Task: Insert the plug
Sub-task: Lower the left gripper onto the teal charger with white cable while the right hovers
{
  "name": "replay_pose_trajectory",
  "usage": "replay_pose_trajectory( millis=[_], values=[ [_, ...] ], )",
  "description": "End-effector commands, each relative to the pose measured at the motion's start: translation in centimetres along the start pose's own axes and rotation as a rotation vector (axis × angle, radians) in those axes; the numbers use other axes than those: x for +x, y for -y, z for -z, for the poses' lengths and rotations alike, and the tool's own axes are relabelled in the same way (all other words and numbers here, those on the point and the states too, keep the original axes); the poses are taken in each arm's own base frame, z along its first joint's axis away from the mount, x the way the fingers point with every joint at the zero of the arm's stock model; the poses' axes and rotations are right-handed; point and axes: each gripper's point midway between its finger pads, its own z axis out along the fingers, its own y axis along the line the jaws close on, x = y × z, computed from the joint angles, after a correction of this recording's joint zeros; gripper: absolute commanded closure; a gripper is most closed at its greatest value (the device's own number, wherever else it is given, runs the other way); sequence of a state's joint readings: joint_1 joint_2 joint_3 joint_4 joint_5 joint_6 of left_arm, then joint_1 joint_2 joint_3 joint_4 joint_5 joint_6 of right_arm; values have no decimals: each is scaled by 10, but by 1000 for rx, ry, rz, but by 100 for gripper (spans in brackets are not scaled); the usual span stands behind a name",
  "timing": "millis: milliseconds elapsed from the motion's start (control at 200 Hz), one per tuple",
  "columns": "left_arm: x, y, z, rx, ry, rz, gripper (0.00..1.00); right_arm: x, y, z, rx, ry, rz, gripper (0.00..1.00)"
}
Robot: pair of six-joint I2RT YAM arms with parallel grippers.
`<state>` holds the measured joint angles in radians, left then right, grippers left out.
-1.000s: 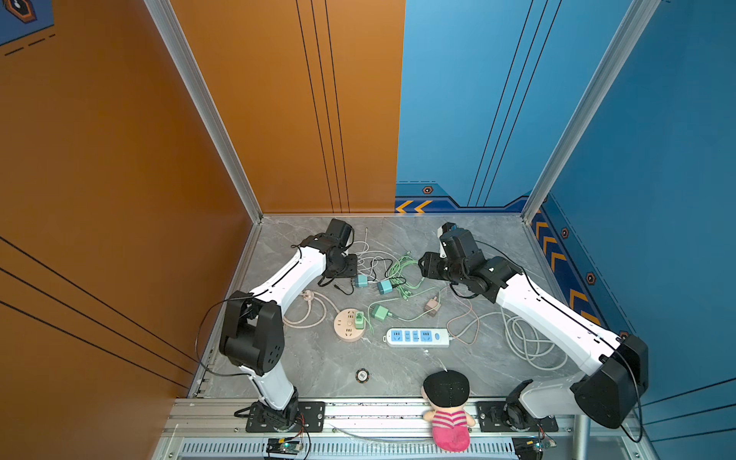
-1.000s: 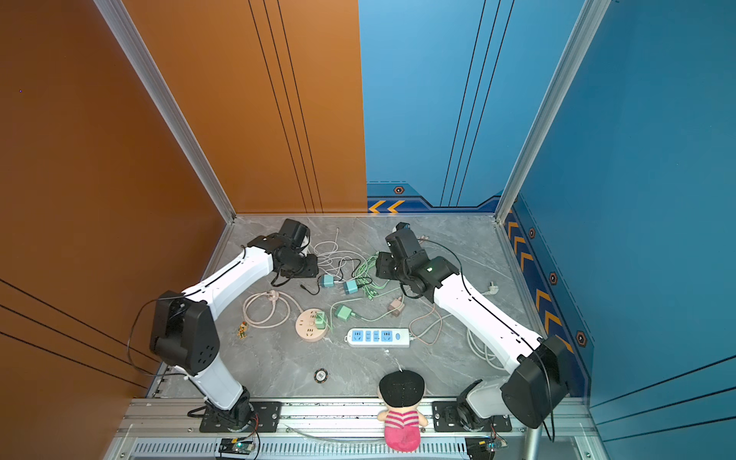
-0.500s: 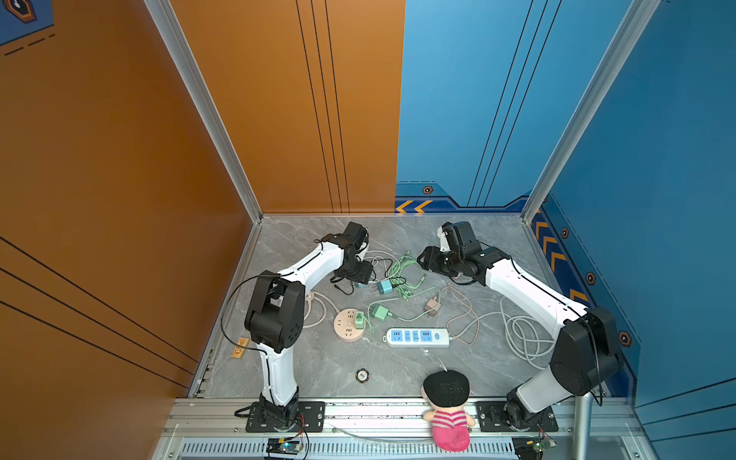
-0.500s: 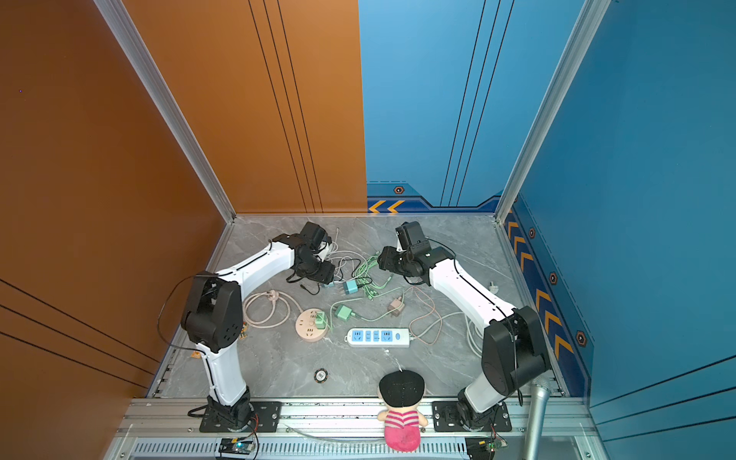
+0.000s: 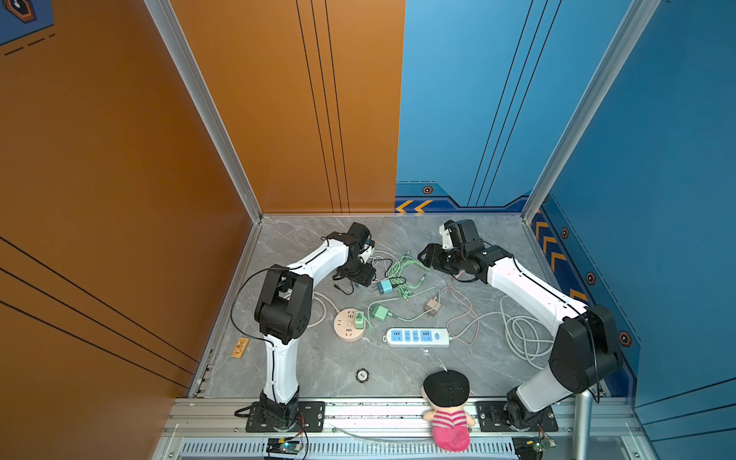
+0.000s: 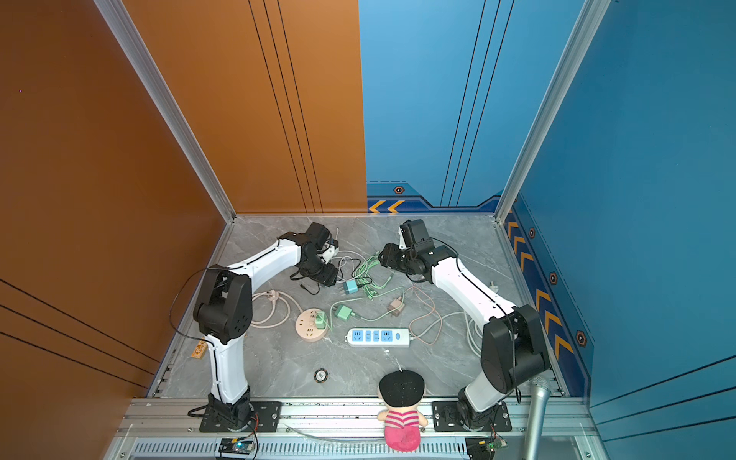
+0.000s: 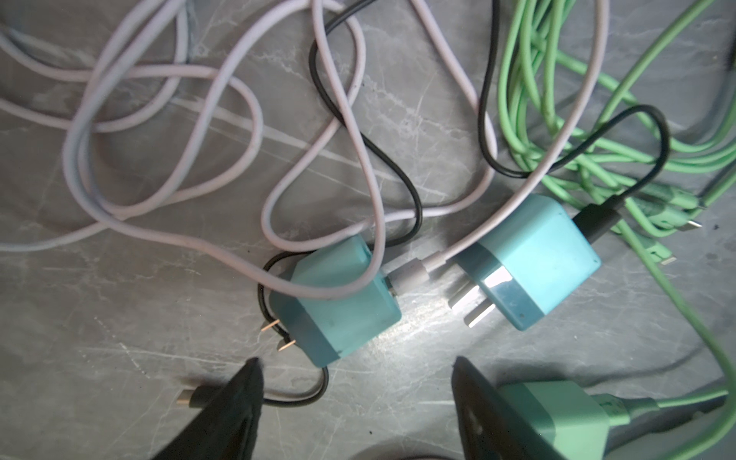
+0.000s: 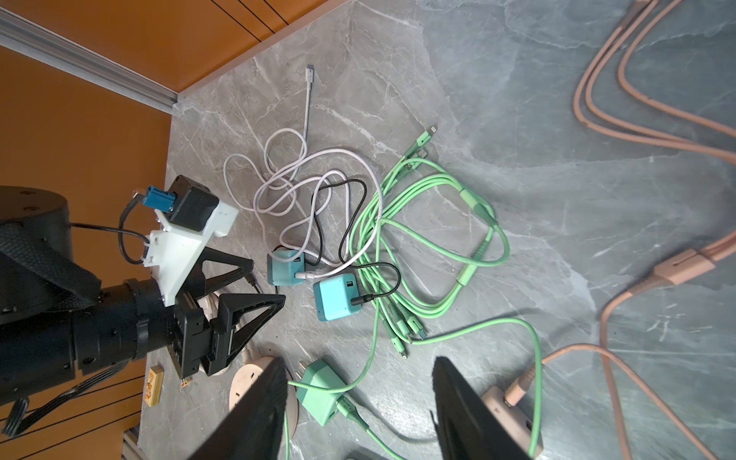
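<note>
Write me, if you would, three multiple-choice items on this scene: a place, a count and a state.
1. In both top views, the white power strip lies: A) right of the round pink socket; B) left of it; C) stacked on it.
2. Count of blue charger cubes before the left tool: A) one; B) two; C) four.
3. The left tool is: A) shut on a cube; B) shut on a cable; C) open and empty.
1 A, it lies at the socket's right. 2 B, the left wrist view shows two. 3 C, its fingers stand wide apart with nothing between.
</note>
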<state>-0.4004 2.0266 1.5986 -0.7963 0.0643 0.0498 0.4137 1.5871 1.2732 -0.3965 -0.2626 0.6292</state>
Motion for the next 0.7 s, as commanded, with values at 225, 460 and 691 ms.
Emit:
replay_pose_trajectory(
  millis=[225, 460, 691],
  values=[
    [7, -6, -19, -22, -88, -48, 25, 3, -1, -7, -34, -14, -31, 40],
    [-1, -6, -25, -9, -85, -54, 24, 3, 0, -6, -31, -11, -31, 39],
    [-3, -12, -29, -39, -89, -73, 24, 6, 0, -6, -32, -18, -36, 39]
  ],
)
